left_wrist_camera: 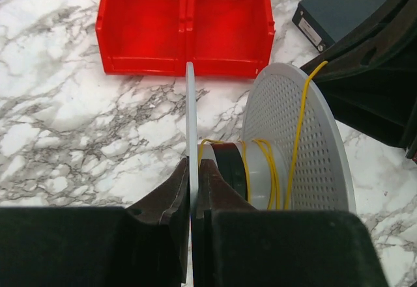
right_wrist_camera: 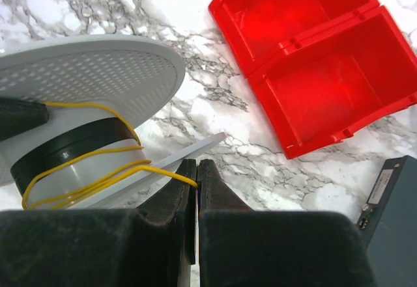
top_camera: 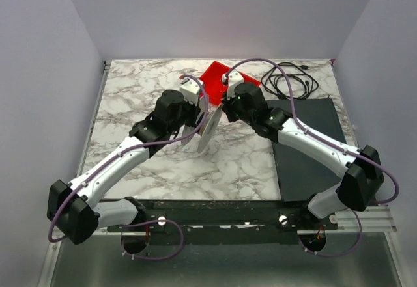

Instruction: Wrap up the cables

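White spool (top_camera: 210,127) and yellow wire (right_wrist_camera: 98,183), each clamped in a gripper.

Pinching a strand of the yellow wire, the right gripper (right_wrist_camera: 197,170) was clenched tight; the strand ran left to a few loose turns around the spool's hub. The left gripper (left_wrist_camera: 193,170) grasped the thin edge of one white flange, with the perforated flange just right of it. The spool stood tilted over the middle of the marble table (top_camera: 130,92). Just beyond sat a red bin (right_wrist_camera: 306,140), its two compartments showing bare red floors. A black cord coil (top_camera: 290,79) lay far right.
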{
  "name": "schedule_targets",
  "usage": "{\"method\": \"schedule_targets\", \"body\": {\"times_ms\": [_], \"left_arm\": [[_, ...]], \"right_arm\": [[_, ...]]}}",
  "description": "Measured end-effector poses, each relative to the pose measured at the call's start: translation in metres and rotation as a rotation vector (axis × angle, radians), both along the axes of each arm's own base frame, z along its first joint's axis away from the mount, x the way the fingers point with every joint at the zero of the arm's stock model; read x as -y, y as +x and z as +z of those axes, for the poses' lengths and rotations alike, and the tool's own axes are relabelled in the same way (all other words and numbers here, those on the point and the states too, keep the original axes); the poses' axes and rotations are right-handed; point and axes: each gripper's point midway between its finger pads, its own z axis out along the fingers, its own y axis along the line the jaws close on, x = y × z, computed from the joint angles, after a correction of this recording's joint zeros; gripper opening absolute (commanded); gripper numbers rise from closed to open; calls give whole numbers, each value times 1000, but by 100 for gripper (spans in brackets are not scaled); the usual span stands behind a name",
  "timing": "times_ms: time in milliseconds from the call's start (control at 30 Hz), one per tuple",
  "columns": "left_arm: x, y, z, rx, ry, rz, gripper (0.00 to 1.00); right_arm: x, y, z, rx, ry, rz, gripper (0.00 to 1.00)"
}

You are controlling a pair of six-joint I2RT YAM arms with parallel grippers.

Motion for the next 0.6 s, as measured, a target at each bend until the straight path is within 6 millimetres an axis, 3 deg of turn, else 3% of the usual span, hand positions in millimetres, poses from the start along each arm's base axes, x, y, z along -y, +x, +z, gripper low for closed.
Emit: {"method": "schedule_targets", "body": {"times_ms": [200, 433, 600], "left_arm": [[3, 6, -28, -123, -55, -93, 0], [18, 13, -77, -344, -164, -189, 0], [23, 25, -77, -384, -254, -221, 0]], "right_arm": [[-2, -2, -26, -94, 5, 8, 1], [9, -8, -71, -241, -44, -27, 1], [6, -4, -76, -269, -29, -44, 1]]}}
